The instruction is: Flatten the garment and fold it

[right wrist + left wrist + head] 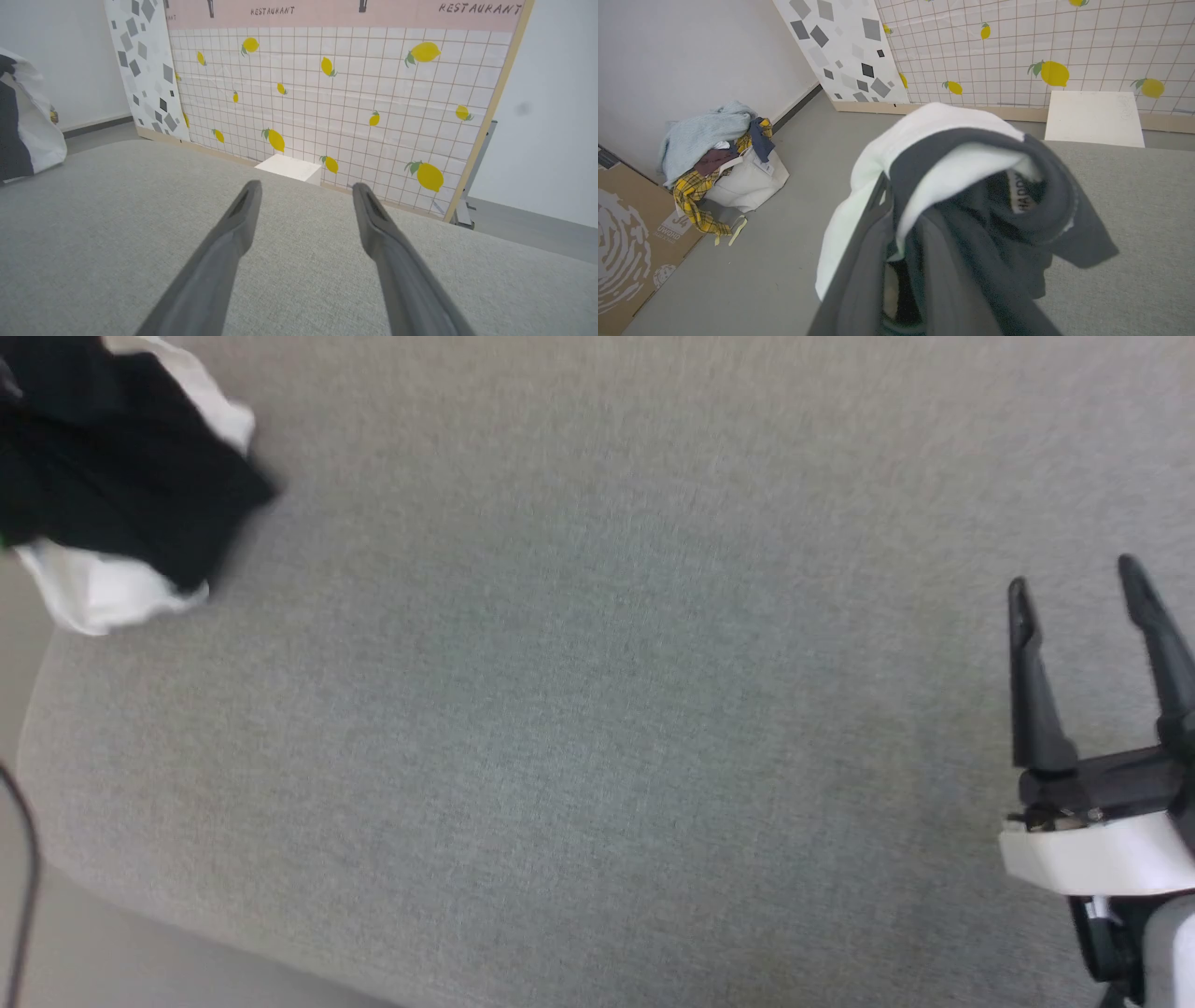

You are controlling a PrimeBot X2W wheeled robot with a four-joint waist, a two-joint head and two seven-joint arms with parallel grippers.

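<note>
Hovering level above the table's (597,709) grey woven cloth, the right pincer (1074,572) spreads its long dark fingers; well to its left, the left pincer (901,182) clamps the garment (952,154), soft bunched white-and-black folds.

garment (924,126): soft matt cloth | table top (597,709): woven matt fabric

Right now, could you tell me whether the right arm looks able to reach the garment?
Probably, though it is a long stretch: the right gripper stands open at the right side of the grey surface, and nothing lies between it and the garment, bunched at the left.
</note>
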